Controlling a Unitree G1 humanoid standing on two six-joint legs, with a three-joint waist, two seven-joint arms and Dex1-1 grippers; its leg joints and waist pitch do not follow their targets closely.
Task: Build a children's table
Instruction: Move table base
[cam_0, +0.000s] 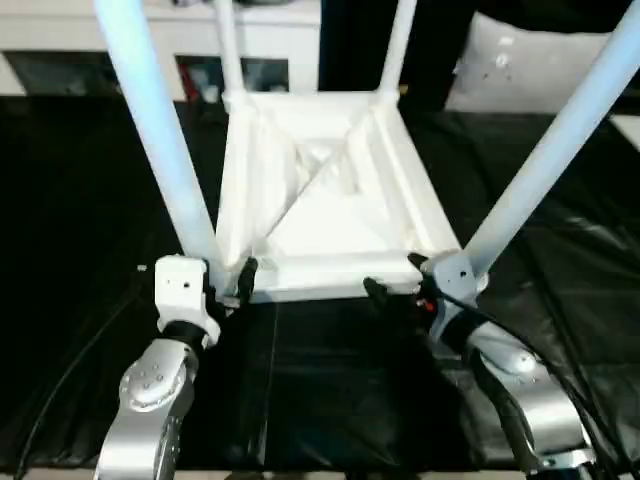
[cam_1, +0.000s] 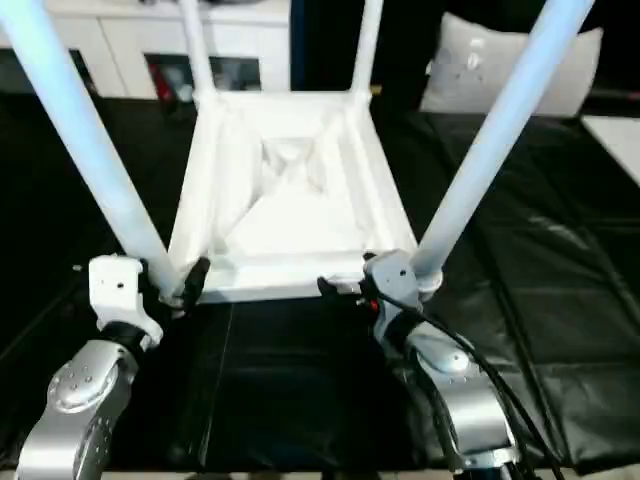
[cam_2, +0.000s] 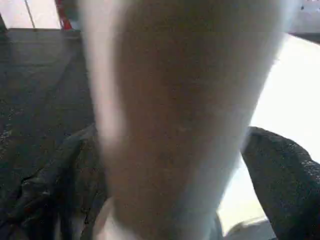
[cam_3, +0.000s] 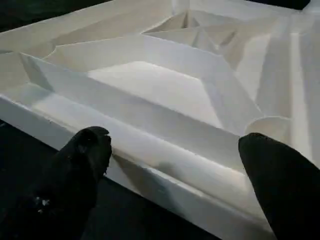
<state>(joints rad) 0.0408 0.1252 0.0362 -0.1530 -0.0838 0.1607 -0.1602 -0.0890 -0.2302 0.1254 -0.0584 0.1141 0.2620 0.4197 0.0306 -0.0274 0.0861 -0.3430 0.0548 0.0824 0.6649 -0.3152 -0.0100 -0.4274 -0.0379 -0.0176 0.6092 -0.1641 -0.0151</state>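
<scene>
The white children's table lies upside down on a black sheet, ribbed underside up. All four legs stand in its corner sockets. My left gripper is at the near left corner, open around the base of the near left leg. In the left wrist view that leg sits between the two fingers. My right gripper is open at the near right corner, beside the near right leg. Its spread fingertips hover just before the table's front rim, holding nothing.
The black sheet covers the work surface all around the table. A white cabinet stands behind, and a pale cushion lies at the back right. Black cables run along my right forearm.
</scene>
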